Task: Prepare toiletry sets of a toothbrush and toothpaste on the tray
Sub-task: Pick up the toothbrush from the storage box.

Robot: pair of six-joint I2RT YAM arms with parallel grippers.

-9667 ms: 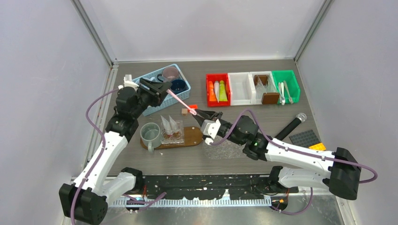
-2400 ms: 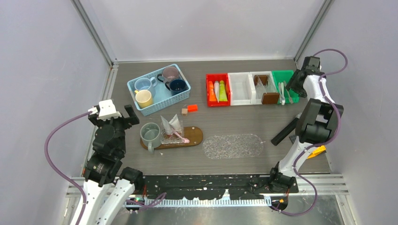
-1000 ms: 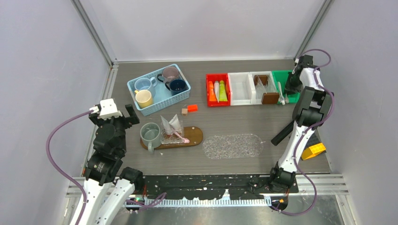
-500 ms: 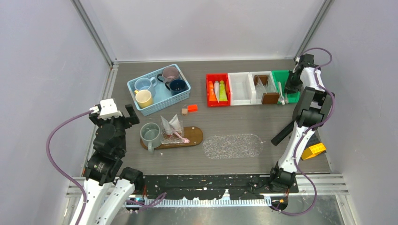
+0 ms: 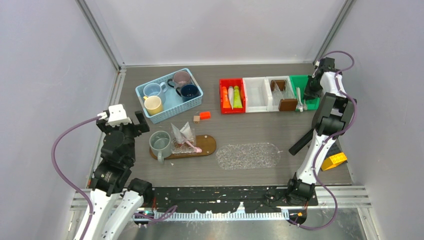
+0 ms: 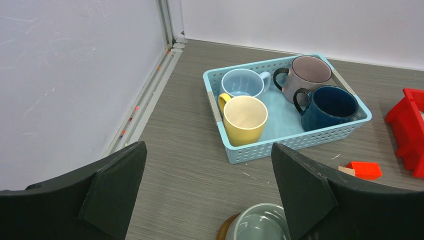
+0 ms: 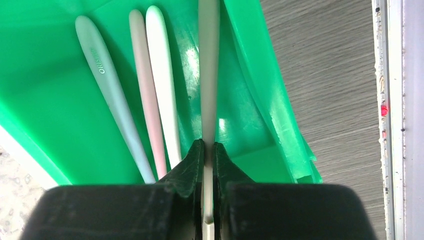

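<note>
My right gripper (image 7: 208,146) is down in the green bin (image 7: 45,115), shut on the handle of a pale beige toothbrush (image 7: 208,60); three more toothbrushes (image 7: 150,90) lie beside it. From above, that gripper (image 5: 305,95) sits at the bin's (image 5: 311,81) near end. Toothpaste tubes (image 5: 231,97) lie in the red bin. A brown wooden tray (image 5: 206,145) carries a grey-green mug (image 5: 160,142), a pink toothbrush (image 5: 192,146) and clear packets. My left gripper (image 6: 207,155) hangs open and holds nothing, near the table's left side above the mug (image 6: 260,225).
A light-blue basket (image 5: 168,114) holds several mugs (image 6: 244,116). White bins (image 5: 256,93) stand between the red and green ones. A clear oval tray (image 5: 248,156) lies mid-table. A small red block (image 5: 204,115) and a brown block (image 5: 196,118) lie loose; a black tool (image 5: 299,144) lies right.
The right arm has moved across and down into the green bin. The left arm has drawn back to the left, turned and opened fully.
</note>
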